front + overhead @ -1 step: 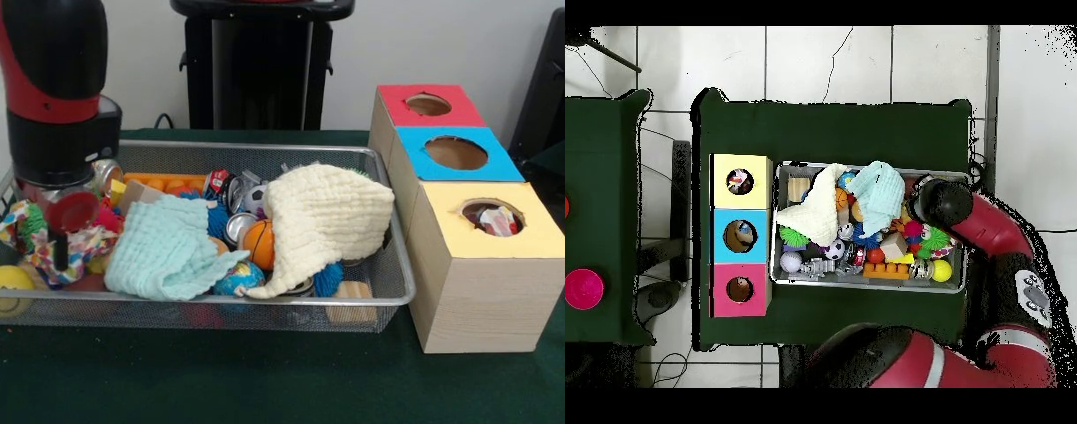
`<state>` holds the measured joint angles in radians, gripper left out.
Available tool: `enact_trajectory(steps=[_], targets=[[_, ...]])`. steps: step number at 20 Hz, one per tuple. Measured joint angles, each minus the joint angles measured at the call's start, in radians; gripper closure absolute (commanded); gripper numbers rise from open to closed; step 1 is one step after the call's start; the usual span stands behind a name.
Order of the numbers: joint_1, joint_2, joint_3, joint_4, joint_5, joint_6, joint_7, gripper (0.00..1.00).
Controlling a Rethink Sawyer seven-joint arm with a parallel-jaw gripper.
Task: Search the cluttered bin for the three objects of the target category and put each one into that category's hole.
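Red and black, my arm [55, 79] reaches down over one end of the wire mesh bin [388, 296]. My gripper [60, 231] sits low among the clutter there, beside a multicoloured patterned cloth [40, 240]; I cannot tell whether it is released or clenched.

Counting outward through the bin: two plain cloths lie on top, one mint green [168, 252] near my gripper and one cream [325, 216] draped toward the far end. Between them sit one orange basketball-patterned ball [259, 243], one globe-patterned ball [238, 277] and one small soccer ball [254, 198]. Two yellow balls rest at the end by my arm. At least two crushed drink cans [237, 227] show near the middle. One orange toy brick [163, 182] lies along the far wall, and one wooden block [351, 300] sits at the front corner.

Beside the bin stands a row of three wooden boxes, each with one round hole: a red-topped box [402, 110], a blue-topped box [415, 155] and a yellow-topped box [441, 230].

Everything rests on a dark green tabletop [265, 380]. Overhead, white floor tiles [825, 60] surround it.
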<state>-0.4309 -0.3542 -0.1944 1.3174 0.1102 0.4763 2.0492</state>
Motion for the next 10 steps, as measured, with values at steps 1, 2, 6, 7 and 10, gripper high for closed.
enact_trajectory(steps=[1, 2, 6, 7, 10], targets=[[0.019, -0.013, -0.006, -0.001, 0.003, 0.027, 0.000, 1.00], [0.034, -0.023, -0.012, -0.004, 0.008, 0.055, 0.000, 1.00], [0.069, -0.047, -0.030, -0.024, 0.020, 0.158, 0.000, 1.00], [0.077, -0.052, -0.036, -0.031, 0.021, 0.186, 0.000, 1.00], [0.099, -0.069, -0.056, -0.053, 0.028, 0.266, 0.000, 1.00]])
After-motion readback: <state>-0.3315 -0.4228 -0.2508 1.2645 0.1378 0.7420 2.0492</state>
